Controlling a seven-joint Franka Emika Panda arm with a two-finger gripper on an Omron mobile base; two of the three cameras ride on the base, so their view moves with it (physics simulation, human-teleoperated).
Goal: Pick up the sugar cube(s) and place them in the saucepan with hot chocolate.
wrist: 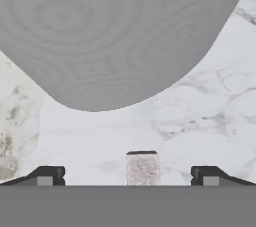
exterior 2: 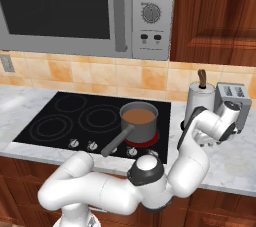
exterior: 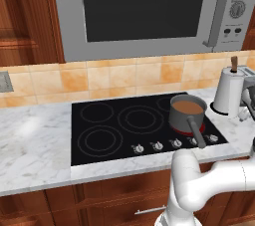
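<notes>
In the hand view a pale, grainy sugar cube (wrist: 142,168) lies on the white marble counter (wrist: 200,116), between my two dark fingertips (wrist: 50,175). My gripper (wrist: 127,176) is open, with each tip well clear of the cube. The saucepan with hot chocolate (exterior: 188,113) stands on the front right burner of the black cooktop (exterior: 124,125). It is grey metal with brown liquid inside, and its long handle (exterior: 196,133) points toward the counter's front edge. From the right base view the saucepan (exterior 2: 139,121) is left of my wrist (exterior 2: 220,123), which reaches down beside the paper-towel roll.
A white paper-towel roll (exterior 2: 200,102) on a round black base (wrist: 110,36) stands just beyond the cube. A silver toaster (exterior 2: 232,96) sits right of it against the tiled wall. A microwave (exterior: 144,11) hangs over the cooktop. Knobs (exterior: 157,145) line the stove's front.
</notes>
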